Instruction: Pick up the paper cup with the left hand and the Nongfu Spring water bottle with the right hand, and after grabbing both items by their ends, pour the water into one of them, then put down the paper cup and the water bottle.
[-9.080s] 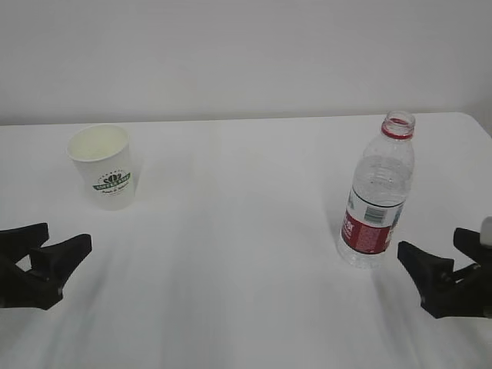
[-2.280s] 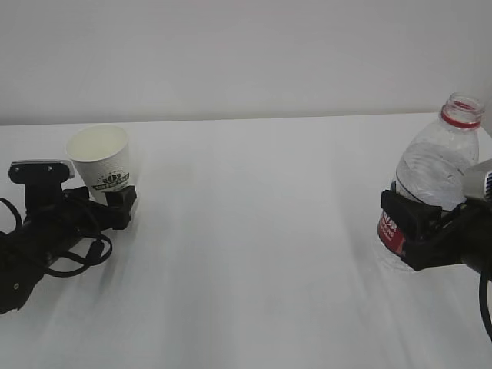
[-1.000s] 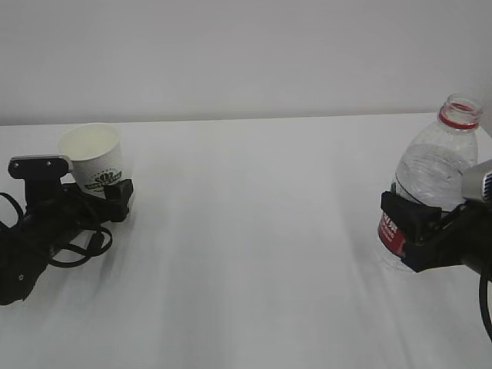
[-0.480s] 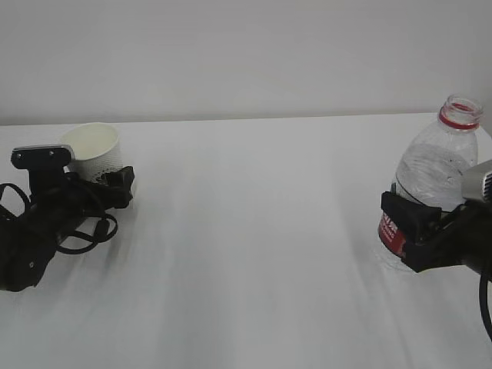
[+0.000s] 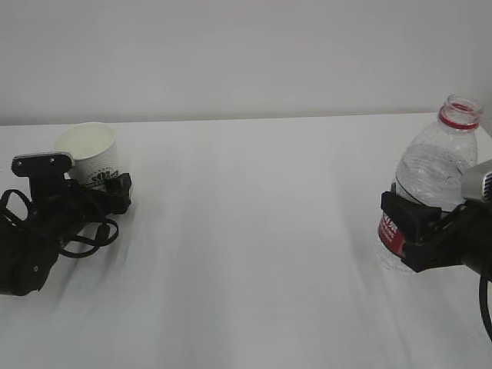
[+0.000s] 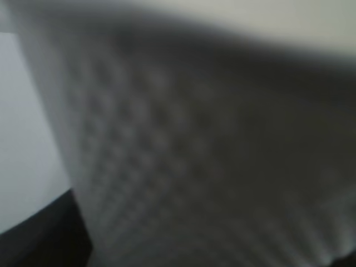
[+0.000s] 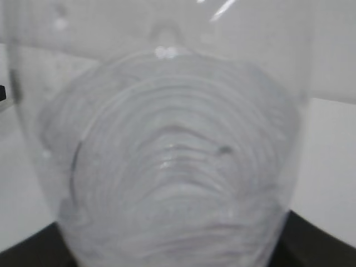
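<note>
Only the right grasp looks made: the left gripper is open around the paper cup at the table's left, the right gripper clamps the Nongfu Spring water bottle (uncapped) at right. Next: close the left gripper, lift both and bring them together.

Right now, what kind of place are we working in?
Probably a lab or test bench, not a kitchen: a bare white table against a blank white wall, with only a paper cup and an uncapped bottle on it, each at one of two black grippers.
</note>
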`<state>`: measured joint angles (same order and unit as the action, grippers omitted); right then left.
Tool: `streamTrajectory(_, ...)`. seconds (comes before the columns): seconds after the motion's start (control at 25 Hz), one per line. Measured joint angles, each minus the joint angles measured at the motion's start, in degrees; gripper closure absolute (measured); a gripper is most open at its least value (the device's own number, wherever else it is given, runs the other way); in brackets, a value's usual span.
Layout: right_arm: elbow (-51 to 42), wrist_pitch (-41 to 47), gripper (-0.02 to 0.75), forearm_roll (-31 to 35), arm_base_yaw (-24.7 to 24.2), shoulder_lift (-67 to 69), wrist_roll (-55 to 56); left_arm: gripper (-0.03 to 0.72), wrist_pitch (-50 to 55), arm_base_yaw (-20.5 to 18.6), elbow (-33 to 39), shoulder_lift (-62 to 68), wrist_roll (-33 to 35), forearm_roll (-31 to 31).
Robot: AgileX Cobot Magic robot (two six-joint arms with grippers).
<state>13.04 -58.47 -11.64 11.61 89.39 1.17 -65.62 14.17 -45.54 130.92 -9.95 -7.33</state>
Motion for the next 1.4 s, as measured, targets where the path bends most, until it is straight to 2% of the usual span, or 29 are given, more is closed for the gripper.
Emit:
streamTrajectory(0.36,0.0,0.1,0.293,0.0,0.0,0.0,-0.1,0.012,0.0,0.0,-1.0,0.2,0.0,-0.3)
streamTrajectory(0.6,0.0,0.1,0.293,0.0,0.0,0.1,-0.1,0.129,0.0,0.0,-1.0,0.2,0.0,-0.6)
streamTrajectory(0.68,0.0,0.1,0.293,0.0,0.0,0.2,-0.1,0.143,0.0,0.0,-1.0,0.2,0.0,-0.6)
streamTrajectory(1.4,0.0,0.1,0.293,0.0,0.0,0.2,-0.1,0.148,0.0,0.0,-0.2,-3.5,0.0,1.2)
